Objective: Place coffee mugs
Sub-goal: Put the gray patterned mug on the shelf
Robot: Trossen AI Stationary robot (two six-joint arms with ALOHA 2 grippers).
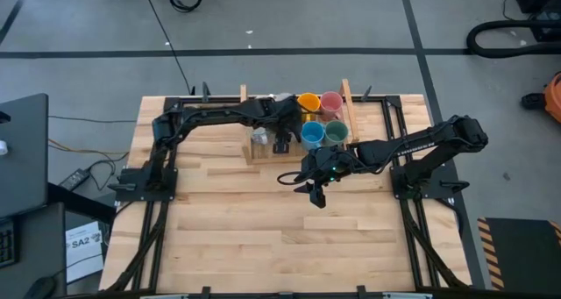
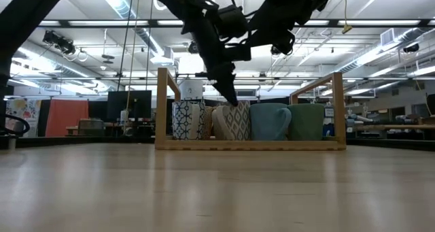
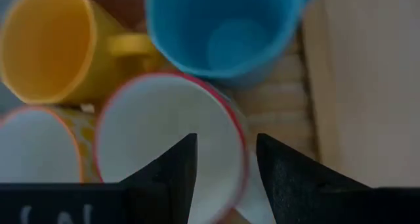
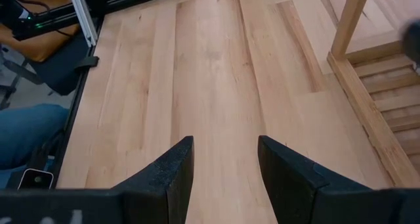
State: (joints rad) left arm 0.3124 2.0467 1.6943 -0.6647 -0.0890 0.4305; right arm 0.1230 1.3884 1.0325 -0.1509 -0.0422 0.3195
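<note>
Left gripper (image 3: 225,168) down in the rack (image 1: 347,106), fingers parted either side of a white mug's (image 3: 167,142) red rim. Blue mug (image 3: 223,27) and orange mug (image 3: 46,43) right beside it, another white mug (image 3: 33,148) alongside; pink (image 1: 331,102) and green (image 1: 337,133) in the rack too. Right gripper (image 4: 225,168) over bare table (image 4: 216,73), fingers apart, holding nothing.

orange mug (image 1: 308,102), pink mug (image 1: 331,102), blue mug (image 1: 312,134)
</note>
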